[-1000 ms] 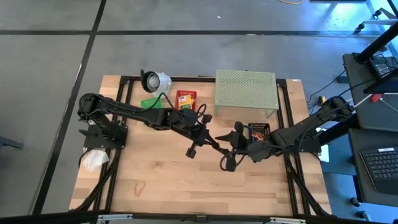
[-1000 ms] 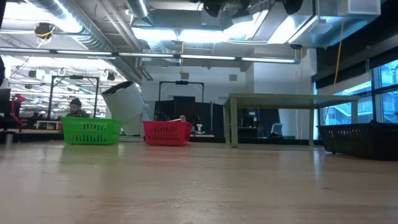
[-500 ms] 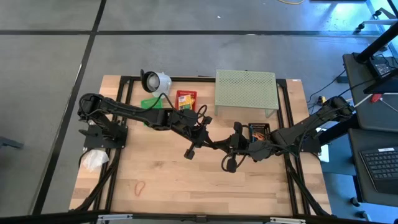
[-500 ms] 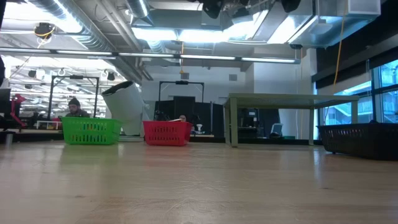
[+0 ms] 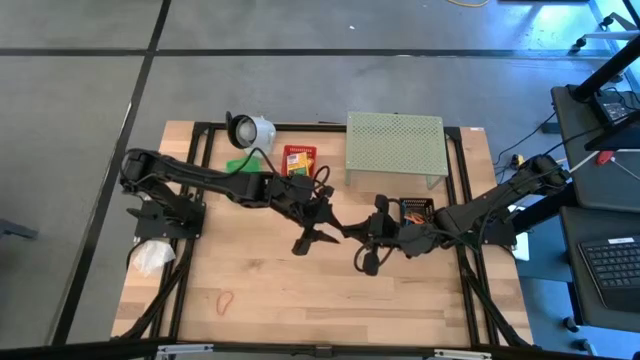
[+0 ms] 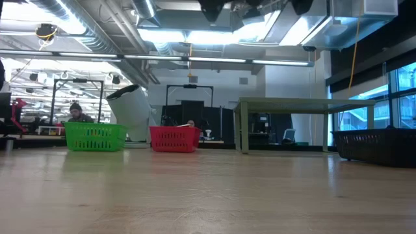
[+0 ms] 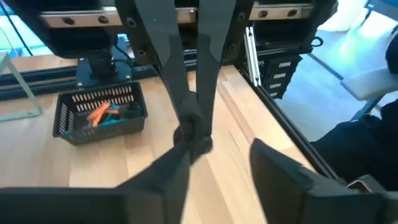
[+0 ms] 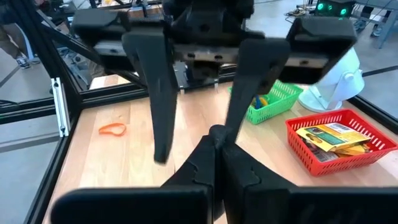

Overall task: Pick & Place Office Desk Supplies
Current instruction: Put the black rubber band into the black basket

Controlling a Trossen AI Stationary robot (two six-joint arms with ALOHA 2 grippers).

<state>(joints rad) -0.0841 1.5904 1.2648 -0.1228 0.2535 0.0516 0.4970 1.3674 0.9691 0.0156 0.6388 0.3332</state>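
Meeting above the middle of the table [image 5: 250,270], the two grippers face each other tip to tip. The right gripper [image 5: 350,231] is pinched closed on something small and dark that I cannot identify; the left gripper [image 5: 322,231] has its fingers parted around those tips. One black basket [image 7: 99,115] of mixed supplies sits behind the right gripper; one red basket [image 8: 339,140] of crayon boxes and one green basket [image 8: 272,101] lie behind the left. One orange rubber band [image 8: 112,129] lies well apart.

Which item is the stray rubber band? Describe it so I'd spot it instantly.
Start at the wooden table and go to its near-left corner, well away from both arms. A small orange rubber band lies there alone on bare wood, unlike the supplies kept in baskets.
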